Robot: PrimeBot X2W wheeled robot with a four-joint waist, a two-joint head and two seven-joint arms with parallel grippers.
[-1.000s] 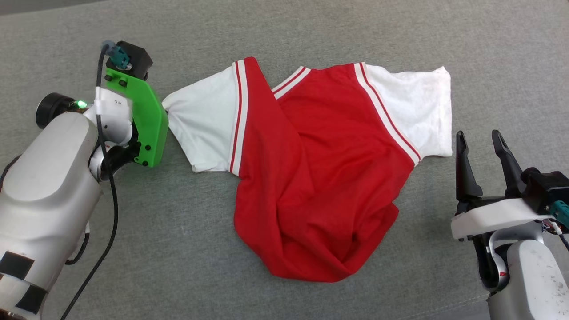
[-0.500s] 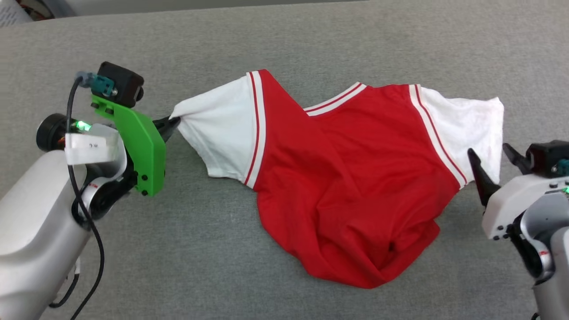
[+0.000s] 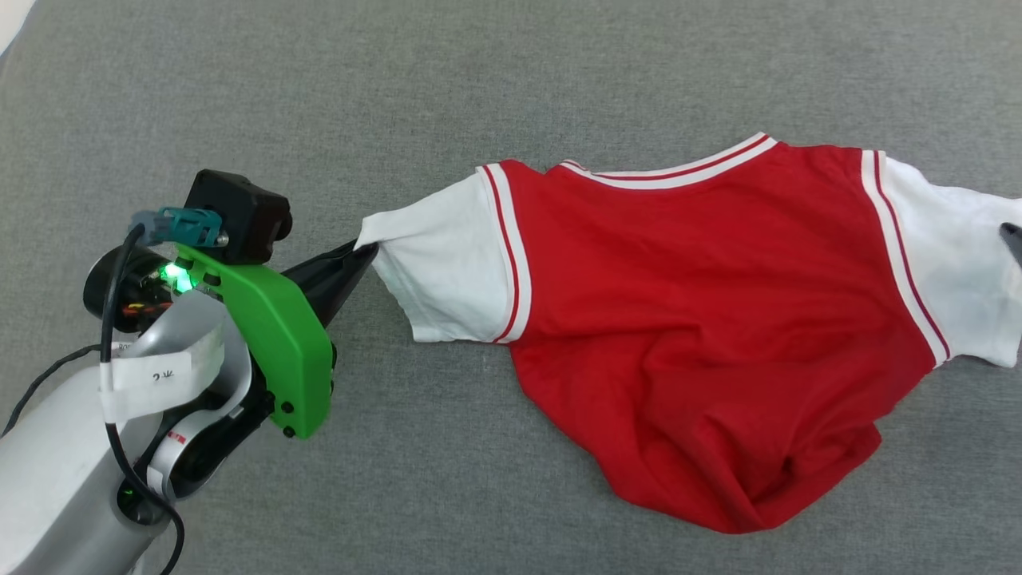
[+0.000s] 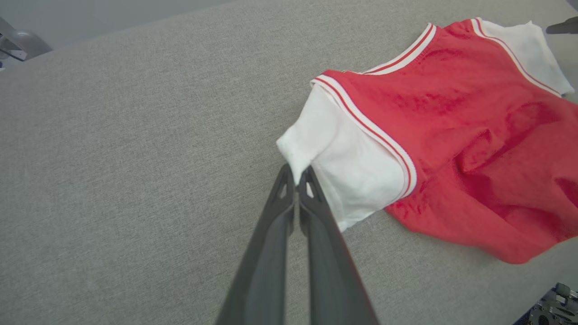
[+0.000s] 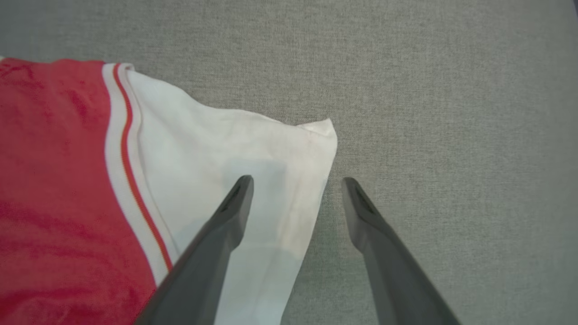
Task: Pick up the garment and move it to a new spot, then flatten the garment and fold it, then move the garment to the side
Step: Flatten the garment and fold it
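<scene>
Evidently to stretch it flat, left end effector (image 4: 295, 174) pinches a sleeve tip of the red jersey T-shirt (image 3: 703, 319); right end effector (image 5: 296, 180) gapes astride the other sleeve's edge.

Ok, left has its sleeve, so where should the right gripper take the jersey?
Take the jersey's other white sleeve at its outer hem, coming in from the side away from the body. That hem lies flat between the right gripper's open fingers, opposite the left gripper's pinch, so closing there should probably give an even stretch.
</scene>
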